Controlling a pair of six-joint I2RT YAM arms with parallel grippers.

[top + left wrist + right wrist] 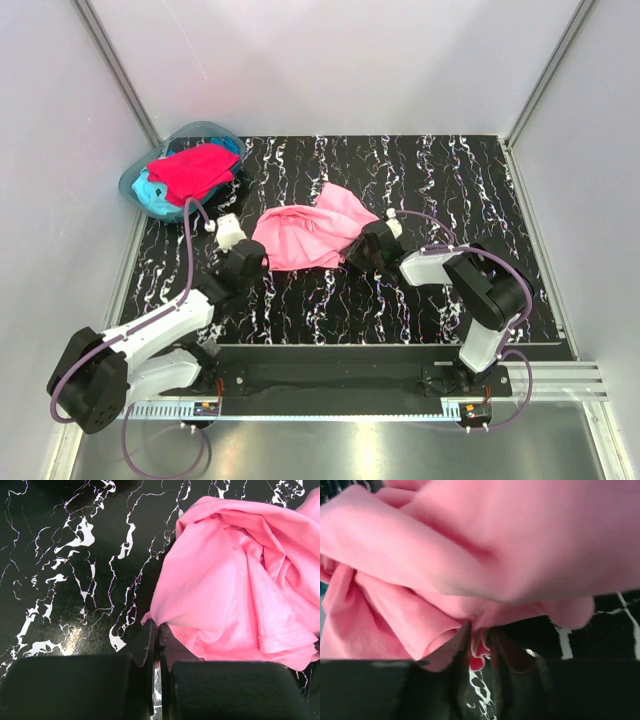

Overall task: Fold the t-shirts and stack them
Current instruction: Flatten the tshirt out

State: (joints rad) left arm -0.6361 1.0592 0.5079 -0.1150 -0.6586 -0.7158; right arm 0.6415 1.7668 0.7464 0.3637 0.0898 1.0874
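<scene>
Top external view: the counter [430, 300] carries everything. At its far left corner sits the tub [127, 183], holding the red tee [195, 170] on top of the turquoise tee [152, 197]. The pink tee [305, 235] lies crumpled mid-counter, between my two arms. My left jaws are pinched together on its left edge. My right jaws are closing on a fold at its right side, with cloth bunched over them. I judge it light, limp and quick to wrinkle, so it will sag and drag. Better holds, I think, are two hem or shoulder corners, so it pulls taut and spreads flat before folding.
</scene>
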